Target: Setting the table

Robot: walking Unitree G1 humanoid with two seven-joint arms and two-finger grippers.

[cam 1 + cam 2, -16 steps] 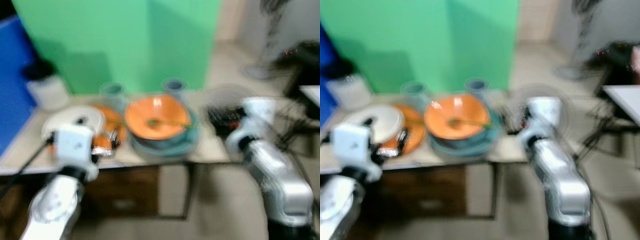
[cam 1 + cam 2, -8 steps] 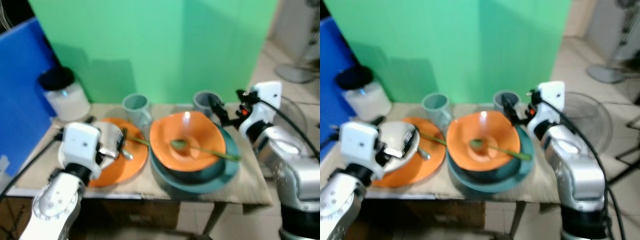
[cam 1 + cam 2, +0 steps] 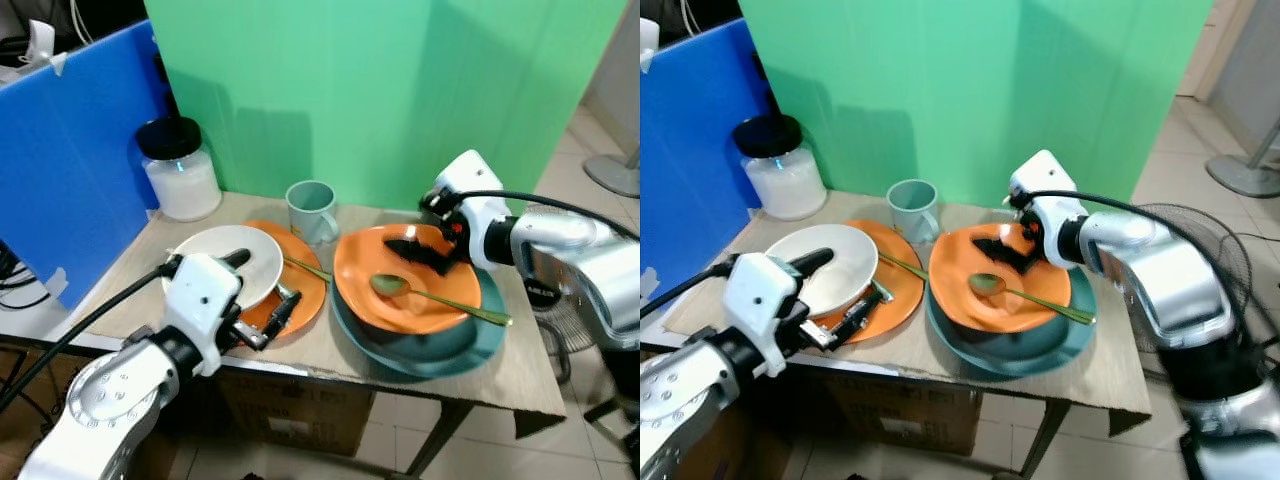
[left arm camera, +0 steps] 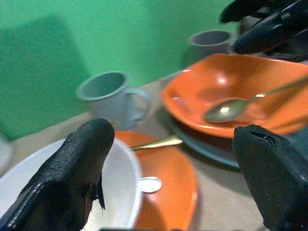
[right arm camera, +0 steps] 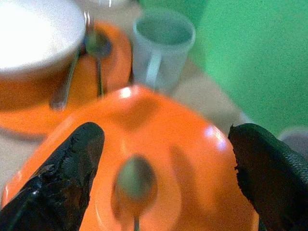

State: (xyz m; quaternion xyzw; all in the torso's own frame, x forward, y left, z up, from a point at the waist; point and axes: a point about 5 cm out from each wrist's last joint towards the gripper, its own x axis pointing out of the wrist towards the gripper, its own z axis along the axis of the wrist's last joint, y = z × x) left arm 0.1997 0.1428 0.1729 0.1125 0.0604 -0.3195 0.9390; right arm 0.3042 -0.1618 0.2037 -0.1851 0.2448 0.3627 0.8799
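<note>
- From the left eye view we see a brown tabletop (image 3: 140, 262) in front of a green wall (image 3: 400, 90). A blue board (image 3: 70, 160) stands at the tabletop's left edge. A jar (image 3: 180, 170) with a black lid sits in the far left corner. A grey-green mug (image 3: 311, 210) stands near the far edge, about in the middle. A white bowl (image 3: 232, 262) rests on an orange plate (image 3: 310, 290) on the left half of the tabletop. A gold spoon (image 3: 305, 267) lies on that plate. On the right half, an orange bowl (image 3: 420, 310) sits in a dark teal bowl (image 3: 470, 345), and a long green spoon (image 3: 435, 295) lies in the orange bowl.
- From the right eye view we see the left gripper (image 3: 835, 295) at the near left edge. Its jaws are open around the near rim of the white bowl. One finger is over the bowl and one lies on the orange plate. The right gripper (image 3: 1002, 250) is over the far side of the orange bowl, with its jaws open too.
- From the left wrist view we see two black fingers (image 4: 72, 168) spread wide apart. The white bowl's rim is between them. Past it are the mug, the orange plate with the gold spoon, and the orange bowl with the green spoon. A second mug (image 4: 211, 41) stands behind the orange bowl.
- From the right wrist view we see two black fingers (image 5: 62, 183) far apart above the orange bowl. The head of the green spoon is between them, but they do not touch it. It is blurry here.
</note>
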